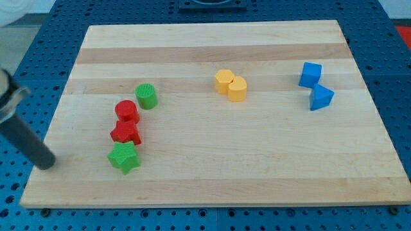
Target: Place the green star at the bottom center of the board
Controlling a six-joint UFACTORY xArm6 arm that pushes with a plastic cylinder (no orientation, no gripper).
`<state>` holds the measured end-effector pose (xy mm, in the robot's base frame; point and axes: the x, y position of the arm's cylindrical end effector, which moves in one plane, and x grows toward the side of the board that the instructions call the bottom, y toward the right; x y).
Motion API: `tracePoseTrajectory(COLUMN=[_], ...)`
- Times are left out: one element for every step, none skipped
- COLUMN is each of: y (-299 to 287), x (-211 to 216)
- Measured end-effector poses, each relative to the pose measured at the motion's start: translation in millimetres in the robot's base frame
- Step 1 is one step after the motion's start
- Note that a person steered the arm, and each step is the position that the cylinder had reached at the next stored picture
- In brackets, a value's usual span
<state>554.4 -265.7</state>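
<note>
The green star lies at the lower left of the wooden board, touching the red star just above it. My dark rod comes in from the view's left edge and my tip rests near the board's left edge, well to the left of the green star and slightly below its level, apart from every block.
A red cylinder sits above the red star, with a green cylinder up and right of it. Two yellow blocks touch near the top centre. A blue cube and a blue wedge-like block stand at the right.
</note>
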Motion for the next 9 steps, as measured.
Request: tracePoseTrajectory(y=[72,157,178,117,107,167,229,292,285], x=[-4,-4,-4,0,42,35,-35,-81,-73])
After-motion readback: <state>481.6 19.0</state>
